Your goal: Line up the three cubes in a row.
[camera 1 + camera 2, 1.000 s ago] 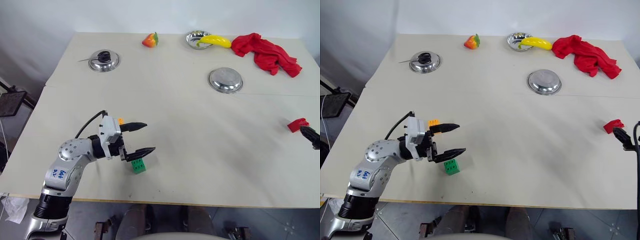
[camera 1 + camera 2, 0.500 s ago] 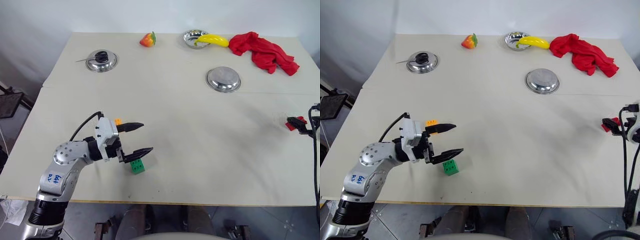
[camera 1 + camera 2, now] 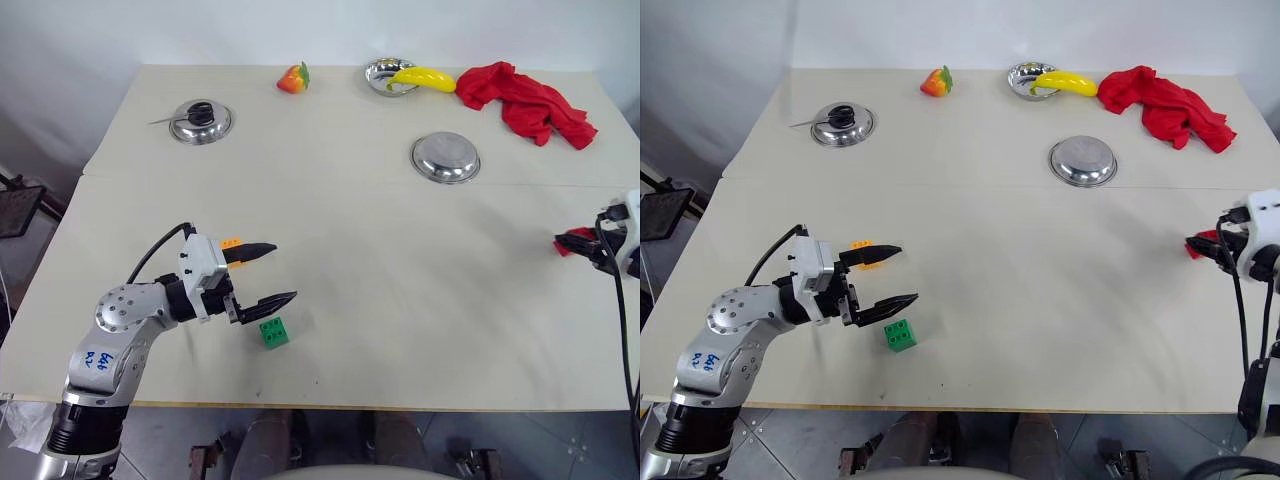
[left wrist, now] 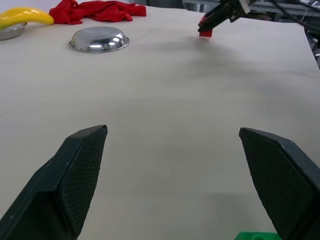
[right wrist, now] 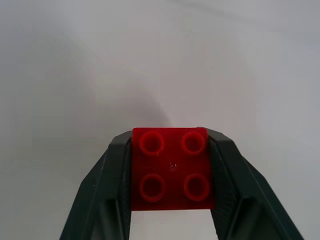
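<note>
My right gripper [image 5: 172, 150] is shut on the red cube [image 5: 172, 169], studs up, near the table's right edge [image 3: 572, 241]. The same grip shows far off in the left wrist view, on the red cube [image 4: 205, 32]. At the front left, my left gripper [image 3: 283, 272] stands wide open and level, a little above the table. The green cube [image 3: 273, 332] lies on the table just below its near finger, apart from it. The orange-yellow cube [image 3: 231, 243] sits behind the far finger, partly hidden.
Along the back stand an upturned steel bowl with black-handled scissors on it, a toy strawberry [image 3: 293, 78], a bowl [image 3: 385, 77] holding a banana [image 3: 420, 77], and a red cloth [image 3: 525, 98]. An upturned steel bowl [image 3: 445, 157] sits mid-right. A black cable hangs at the right edge.
My right gripper has come in from the right edge and shut on the red cube. The left gripper stays open by the green cube. The camera has shifted slightly.
</note>
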Tool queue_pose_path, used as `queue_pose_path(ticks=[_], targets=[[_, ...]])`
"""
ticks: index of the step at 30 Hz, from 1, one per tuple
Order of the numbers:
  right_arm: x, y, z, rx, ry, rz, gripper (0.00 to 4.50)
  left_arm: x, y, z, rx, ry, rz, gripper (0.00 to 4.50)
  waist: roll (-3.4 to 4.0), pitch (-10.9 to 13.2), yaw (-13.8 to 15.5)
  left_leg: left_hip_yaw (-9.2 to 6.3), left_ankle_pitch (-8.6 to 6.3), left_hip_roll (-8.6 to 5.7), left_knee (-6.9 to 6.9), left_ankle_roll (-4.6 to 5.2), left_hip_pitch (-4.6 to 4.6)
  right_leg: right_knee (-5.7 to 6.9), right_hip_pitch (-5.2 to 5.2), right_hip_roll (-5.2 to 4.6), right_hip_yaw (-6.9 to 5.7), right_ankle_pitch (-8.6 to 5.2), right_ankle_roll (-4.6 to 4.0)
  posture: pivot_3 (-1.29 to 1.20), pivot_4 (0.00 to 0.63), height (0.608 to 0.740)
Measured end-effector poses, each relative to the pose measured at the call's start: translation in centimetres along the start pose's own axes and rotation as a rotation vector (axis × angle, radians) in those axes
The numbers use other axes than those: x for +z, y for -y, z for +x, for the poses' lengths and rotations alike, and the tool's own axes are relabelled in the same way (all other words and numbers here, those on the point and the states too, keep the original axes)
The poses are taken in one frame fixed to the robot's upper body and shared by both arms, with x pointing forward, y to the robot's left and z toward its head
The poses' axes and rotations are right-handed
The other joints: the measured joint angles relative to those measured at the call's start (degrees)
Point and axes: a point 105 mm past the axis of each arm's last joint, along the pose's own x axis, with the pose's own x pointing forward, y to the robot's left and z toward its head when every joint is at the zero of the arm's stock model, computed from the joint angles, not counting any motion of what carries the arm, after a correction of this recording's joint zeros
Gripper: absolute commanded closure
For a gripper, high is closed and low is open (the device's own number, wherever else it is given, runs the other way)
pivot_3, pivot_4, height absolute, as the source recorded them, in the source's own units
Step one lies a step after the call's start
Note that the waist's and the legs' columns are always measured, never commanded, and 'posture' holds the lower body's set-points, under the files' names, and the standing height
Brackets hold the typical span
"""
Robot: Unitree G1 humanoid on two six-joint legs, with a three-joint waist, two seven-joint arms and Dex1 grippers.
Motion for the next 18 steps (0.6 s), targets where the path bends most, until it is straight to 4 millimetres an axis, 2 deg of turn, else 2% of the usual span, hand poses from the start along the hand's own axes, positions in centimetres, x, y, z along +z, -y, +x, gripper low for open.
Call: queue_pose_path(ticks=[2,4,8,12,18], targets=[[2.1,-4.2,0.4,0.265,0.007,-0.191,2.99,0.1,-0.2,-0.5,0.003,-0.003,0.014,0.0,0.02,0.0,-0.1,0.0,-0.02,0.06,0.0,-0.05,0.02,0.01,0.0,0.06,-0.01,0.0,0.0,0.0,0.15,0.74],[3.2,-7.6,1.0,0.46,-0.009,-0.337,2.99,-0.3,-0.3,-1.1,-0.002,-0.016,0.009,0.0,0.02,0.0,-0.2,0.03,-0.02,0.07,0.03,-0.06,0.04,0.03,0.0,0.06,0.01,0.0,0.0,0.0,0.15,0.74],[4.9,-12.3,3.0,0.671,0.024,-0.499,2.99,-1.4,0.2,-1.7,-0.046,-0.034,-0.032,0.0,-0.06,0.1,-0.1,0.01,-0.03,0.08,0.06,-0.08,0.04,0.03,-0.01,0.05,0.01,0.0,0.0,0.0,0.15,0.74],[5.1,-14.1,5.0,0.741,0.046,-0.606,2.99,-1.3,0.5,-1.8,-0.084,-0.024,-0.017,0.0,-0.07,0.1,0.4,-0.09,-0.05,0.0,0.06,-0.11,0.0,0.01,-0.01,0.0,-0.06,-0.01,-0.03,0.0,0.15,0.74],[3.9,-14.4,6.9,0.782,0.043,-0.603,2.99,-1.2,0.7,-1.7,-0.102,-0.011,-0.002,0.0,-0.08,0.1,0.1,-0.16,-0.06,-0.06,0.06,-0.1,-0.07,-0.03,0.0,-0.04,-0.14,-0.01,-0.03,0.0,0.15,0.74]])
